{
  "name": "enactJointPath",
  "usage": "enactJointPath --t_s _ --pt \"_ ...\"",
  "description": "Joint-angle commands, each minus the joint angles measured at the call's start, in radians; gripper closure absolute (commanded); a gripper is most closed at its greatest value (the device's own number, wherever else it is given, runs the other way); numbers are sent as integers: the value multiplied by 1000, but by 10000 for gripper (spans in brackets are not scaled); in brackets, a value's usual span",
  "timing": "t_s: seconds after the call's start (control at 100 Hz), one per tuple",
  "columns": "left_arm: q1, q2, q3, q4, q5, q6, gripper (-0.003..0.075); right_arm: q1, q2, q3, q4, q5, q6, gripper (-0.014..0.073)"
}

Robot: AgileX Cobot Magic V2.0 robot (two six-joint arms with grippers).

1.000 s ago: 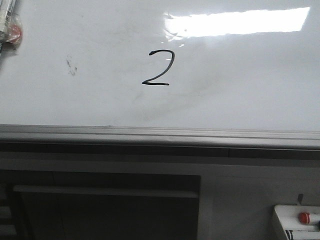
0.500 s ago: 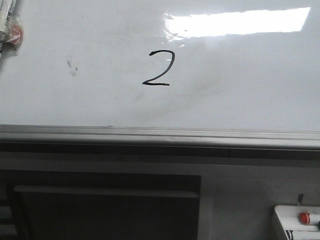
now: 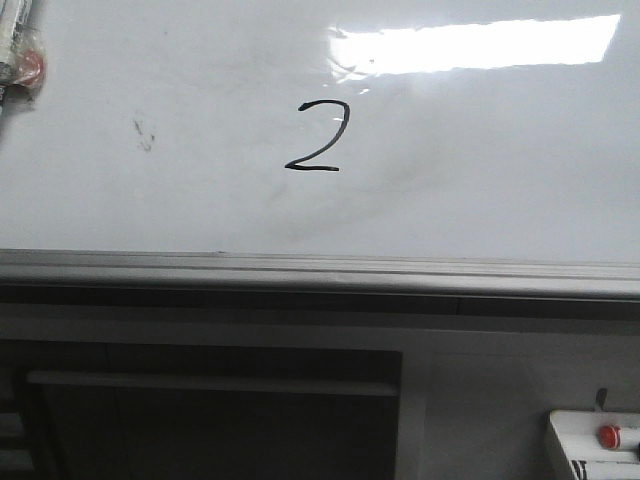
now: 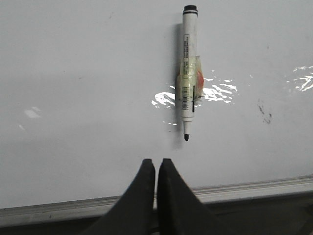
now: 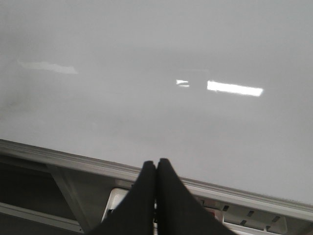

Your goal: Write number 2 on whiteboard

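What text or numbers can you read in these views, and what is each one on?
"2": hand-drawn in black ink on the whiteboard, number 2.
Marker label: a printed strip and barcode run along the barrel, too small to read.
White tray of markers, one with a red end, bottom right of the front view: dark marks on a marker, too small to read.
Right wrist view: no text.

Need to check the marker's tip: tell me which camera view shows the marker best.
Left wrist view: the marker lies whole on the whiteboard, uncapped tip visible. Front view catches only its end at the corner. Right wrist view shows none.
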Motion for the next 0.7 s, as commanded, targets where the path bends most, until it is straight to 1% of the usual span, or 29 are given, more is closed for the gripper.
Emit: enactJointPath --t_s 0.0,0.13,0.22,0.39,0.53,0.62,0.69 --pt "-7 4 -27 -15 -82 -12 738 -6 11 -21 -21 -62 1 666" --pt "-7 -8 -21 -15 -84 -12 738 -6 11 -21 -21 -62 1 666" --pt "21 -74 26 -15 -144 -12 738 -6 11 -21 -21 -62 1 666" --pt "92 -240 232 -29 -333 -12 738 -6 11 -21 -21 -60 1 666" --pt "97 -382 407 -29 -491 -12 738 -6 11 -21 -21 -60 1 666" --pt "97 -450 480 -29 -550 -12 738 -6 11 -21 -21 -60 1 666" --pt "97 -482 517 -25 -559 -12 738 -6 11 -21 -21 -60 1 666"
